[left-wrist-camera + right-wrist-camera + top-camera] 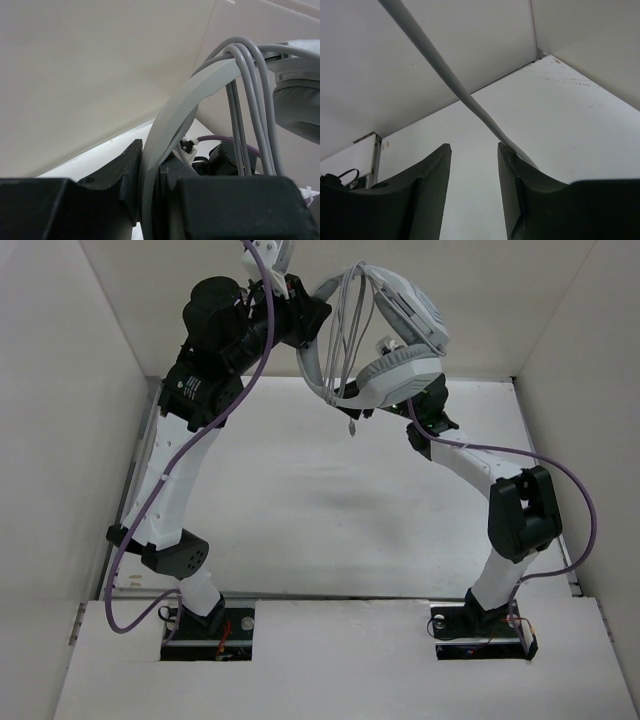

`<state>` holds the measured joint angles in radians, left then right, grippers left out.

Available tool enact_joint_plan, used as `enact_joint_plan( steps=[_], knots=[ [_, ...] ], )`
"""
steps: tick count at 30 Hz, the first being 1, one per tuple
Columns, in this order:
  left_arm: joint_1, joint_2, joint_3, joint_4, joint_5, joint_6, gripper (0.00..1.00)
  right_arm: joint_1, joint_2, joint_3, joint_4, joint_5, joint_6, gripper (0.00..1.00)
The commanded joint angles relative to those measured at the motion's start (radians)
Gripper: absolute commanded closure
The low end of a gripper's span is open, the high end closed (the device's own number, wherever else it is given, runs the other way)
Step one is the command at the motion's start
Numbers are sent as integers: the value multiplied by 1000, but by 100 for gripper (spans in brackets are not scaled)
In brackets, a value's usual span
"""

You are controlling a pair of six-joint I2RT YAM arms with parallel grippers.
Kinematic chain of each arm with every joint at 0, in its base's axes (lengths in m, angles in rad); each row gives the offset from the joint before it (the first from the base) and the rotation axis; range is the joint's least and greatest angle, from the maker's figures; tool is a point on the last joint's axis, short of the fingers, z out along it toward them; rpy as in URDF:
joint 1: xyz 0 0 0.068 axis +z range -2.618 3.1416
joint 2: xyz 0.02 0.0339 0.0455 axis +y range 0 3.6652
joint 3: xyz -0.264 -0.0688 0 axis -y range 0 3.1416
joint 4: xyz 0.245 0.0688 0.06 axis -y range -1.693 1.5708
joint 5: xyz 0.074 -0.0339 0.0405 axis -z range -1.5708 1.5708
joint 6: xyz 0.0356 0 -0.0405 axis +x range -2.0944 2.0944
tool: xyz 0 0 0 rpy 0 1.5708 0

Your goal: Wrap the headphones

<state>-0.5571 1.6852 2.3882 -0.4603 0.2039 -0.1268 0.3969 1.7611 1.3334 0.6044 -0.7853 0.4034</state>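
A robotics laboratory test cell is indicated. A plain white bench (300,520) is enclosed by bare white panels (60,420) along its left, far and right edges, with the panel joints seen at the far corners. Two robot arms, a left arm (165,480) and a right arm (520,515), are bolted on black base plates (208,632) at the near edge. Purple cables (575,490) are routed along both arms, and exposed wiring is noted at the bases.
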Motion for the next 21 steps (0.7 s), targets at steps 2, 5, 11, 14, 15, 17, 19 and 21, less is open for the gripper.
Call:
enact_joint_plan(
  steps=[2, 5, 11, 14, 15, 17, 19, 21],
  knots=[
    [-5, -70, 42, 130, 11, -71, 98, 0, 17, 64, 31, 3, -17, 52],
    [-8, -62, 45, 130, 11, -56, 98, 0, 24, 67, 26, 0, -21, 52],
    [53, -55, 19, 135, 5, -45, 98, 0, -63, -45, 38, -19, -15, 52],
    [67, -51, 5, 135, 6, -39, 98, -17, -116, -98, 38, -19, -9, 52],
    [69, -51, 3, 137, 5, -36, 98, -20, -124, -105, 38, -19, -8, 52],
    [69, -53, -6, 138, 2, -28, 98, -25, -153, -129, 38, -22, -6, 52],
    [67, -56, -7, 138, 0, -27, 98, -28, -169, -138, 37, -26, -6, 52],
    [59, -59, -9, 138, -1, -25, 98, -30, -172, -140, 38, -26, -6, 52]
  ],
)
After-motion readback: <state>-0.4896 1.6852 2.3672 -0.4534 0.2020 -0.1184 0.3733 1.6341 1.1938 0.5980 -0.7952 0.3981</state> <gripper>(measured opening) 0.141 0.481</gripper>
